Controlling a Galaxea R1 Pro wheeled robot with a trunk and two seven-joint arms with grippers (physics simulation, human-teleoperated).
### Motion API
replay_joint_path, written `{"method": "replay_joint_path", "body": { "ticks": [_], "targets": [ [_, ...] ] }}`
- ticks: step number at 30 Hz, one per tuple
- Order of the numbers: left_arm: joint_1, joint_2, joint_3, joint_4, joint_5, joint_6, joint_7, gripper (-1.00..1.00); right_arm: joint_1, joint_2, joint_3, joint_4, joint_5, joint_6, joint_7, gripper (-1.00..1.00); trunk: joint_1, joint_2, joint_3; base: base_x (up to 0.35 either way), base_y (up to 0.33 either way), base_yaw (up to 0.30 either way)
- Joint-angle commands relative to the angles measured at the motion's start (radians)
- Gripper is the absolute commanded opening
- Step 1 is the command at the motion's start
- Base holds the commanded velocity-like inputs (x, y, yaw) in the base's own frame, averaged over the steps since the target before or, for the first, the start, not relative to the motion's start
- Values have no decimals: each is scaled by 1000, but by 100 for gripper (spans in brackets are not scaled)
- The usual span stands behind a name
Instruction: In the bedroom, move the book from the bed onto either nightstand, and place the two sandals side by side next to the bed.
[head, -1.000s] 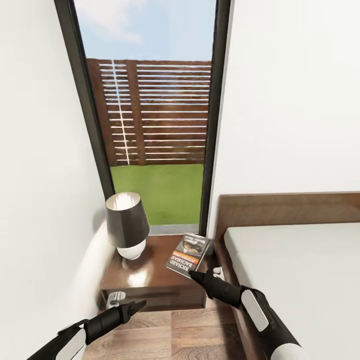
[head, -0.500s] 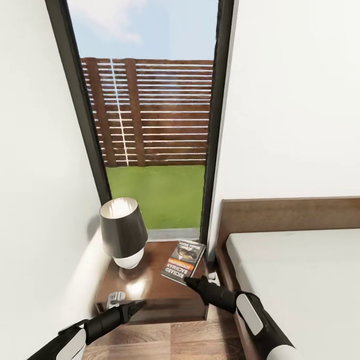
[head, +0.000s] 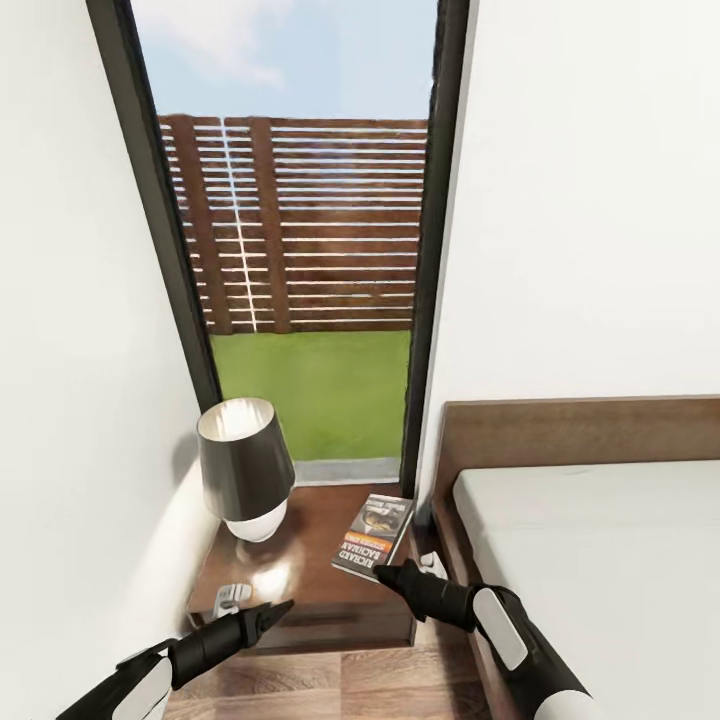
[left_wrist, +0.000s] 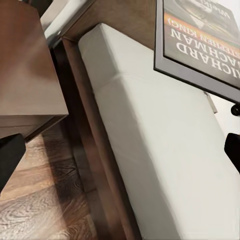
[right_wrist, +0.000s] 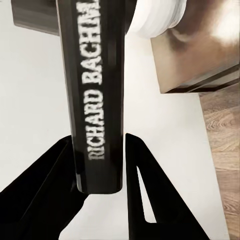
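Note:
The book (head: 373, 538), dark cover with an orange band and white lettering, lies tilted over the right part of the nightstand (head: 300, 570). My right gripper (head: 385, 572) is shut on its near edge. In the right wrist view the fingers (right_wrist: 145, 185) clamp the book's spine (right_wrist: 97, 100). I cannot tell if the book touches the wood. My left gripper (head: 275, 608) hovers open, low in front of the nightstand and holds nothing. Its wrist view catches the book (left_wrist: 200, 40) and the bed (left_wrist: 150, 140). The bed (head: 600, 560) stands to the right. The sandals are out of view.
A lamp (head: 245, 465) with a dark shade and white base takes the nightstand's left half. Behind it a tall dark-framed window (head: 310, 250) looks onto grass and a slatted fence. White walls close in on both sides. A narrow strip of wood floor (head: 370, 690) runs between nightstand and bed.
The right gripper has drawn the book a little lower and nearer the nightstand's front right. The left arm has held still. The view itself shifted slightly.

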Motion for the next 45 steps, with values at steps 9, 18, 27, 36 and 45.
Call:
{"method": "replay_joint_path", "body": {
  "ticks": [9, 18, 27, 36, 45],
  "targets": [
    [-1, -6, -4, 1, 10, 9, -2, 100, -1, 3, -1, 0, -2, 6, 0, -100, 1, -1, -1, 263, 0, 0],
    [-1, -7, -5, 1, 10, -8, -2, 100, -1, 13, 2, 1, -2, 7, 3, -100, 1, -1, -1, 27, 8, 0],
    [-1, -11, -4, 2, 10, -9, -2, 100, -1, 12, 3, -1, -2, 9, 135, -100, 1, -1, -1, 21, 42, 0],
    [-1, -12, -4, 30, 10, -11, -2, 100, -1, 12, 42, 0, -2, 8, 265, -100, 1, -1, -1, 0, 0, 0],
    [-1, -18, -4, 33, 10, -11, -2, 100, -1, 12, 44, 0, -1, 6, 265, -100, 1, -1, -1, 207, 50, 0]
  ]
}}
